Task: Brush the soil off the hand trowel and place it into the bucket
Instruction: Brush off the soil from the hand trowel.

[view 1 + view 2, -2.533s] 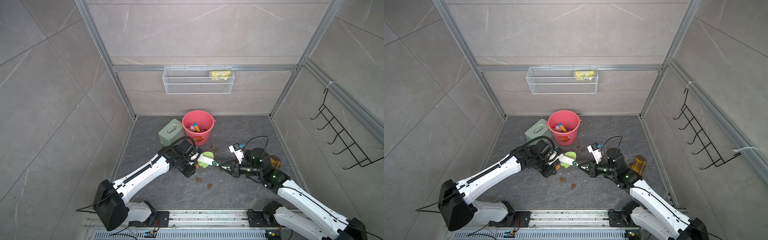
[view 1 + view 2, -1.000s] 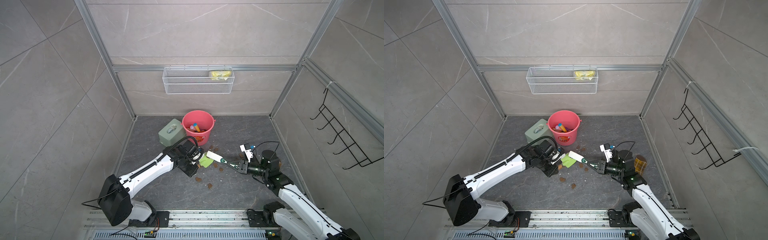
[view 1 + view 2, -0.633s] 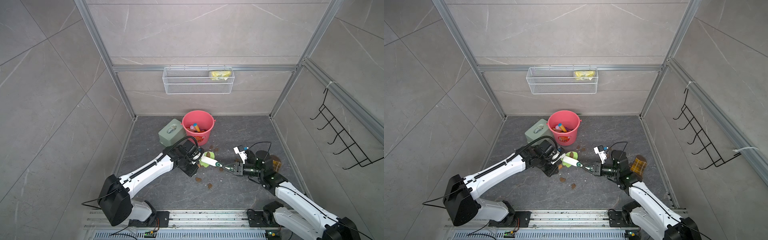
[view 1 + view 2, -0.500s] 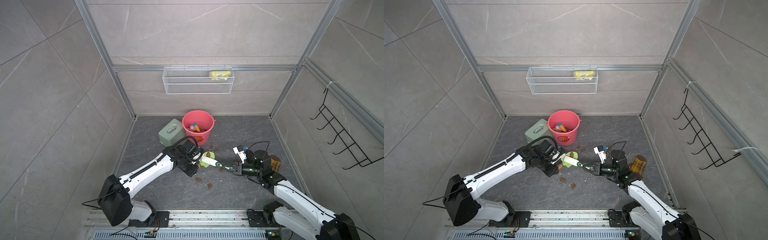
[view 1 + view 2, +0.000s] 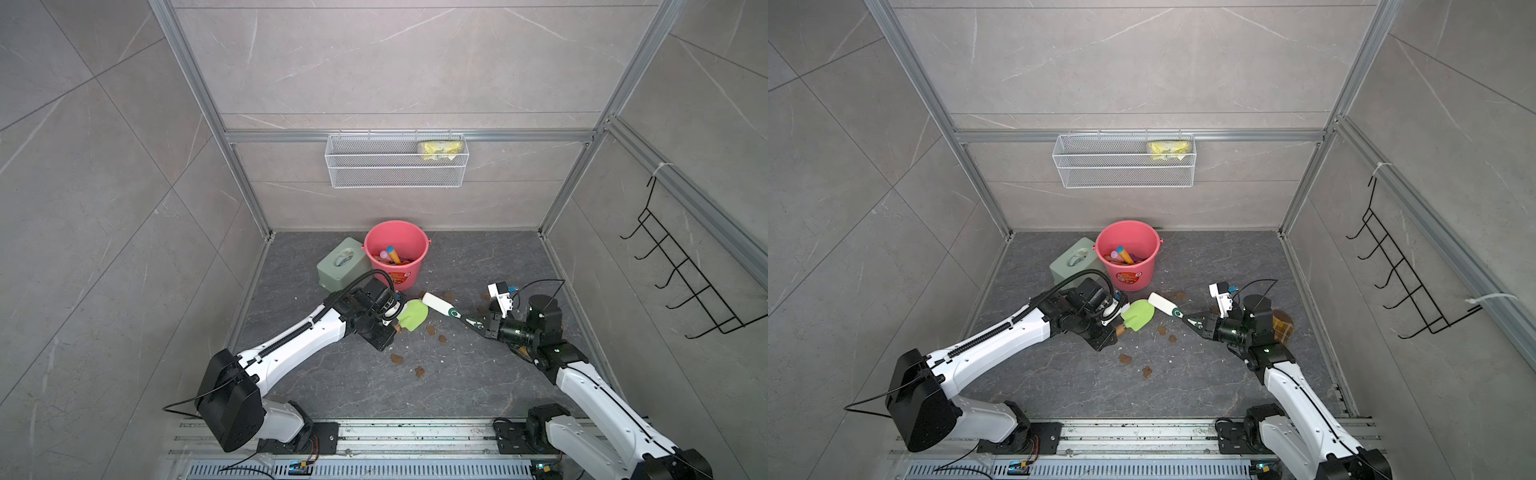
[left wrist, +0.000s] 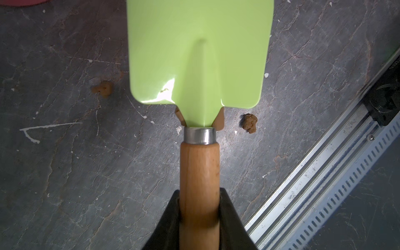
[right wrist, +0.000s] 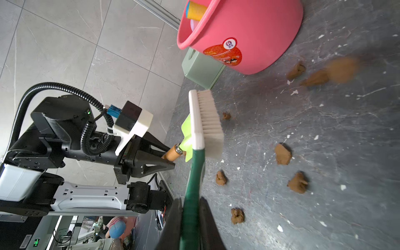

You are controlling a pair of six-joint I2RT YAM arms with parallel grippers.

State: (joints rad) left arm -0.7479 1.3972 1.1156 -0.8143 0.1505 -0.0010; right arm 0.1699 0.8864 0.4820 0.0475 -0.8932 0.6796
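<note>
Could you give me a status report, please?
Left tool shut on trowel. Right tool shut on brush, head by blade. Trowel not yet in bucket. Soil on floor.

White-shelled arms [image 5: 291, 345], black joints [image 5: 226, 401], ribbed black cable conduit [image 7: 43, 86], black wedge-fingered end effectors [image 7: 171, 157], white camera mounts [image 7: 134, 127].

2 top views, mounted high and side by side, looked steeply down from afar on the whole floor [image 5: 457, 386]; left wrist view sat close above the trowel [image 6: 194, 54], facing the floor; right wrist view looked along the brush [image 7: 198, 121] toward the bucket [image 7: 255, 26]; all 4 shared the trowel.
</note>
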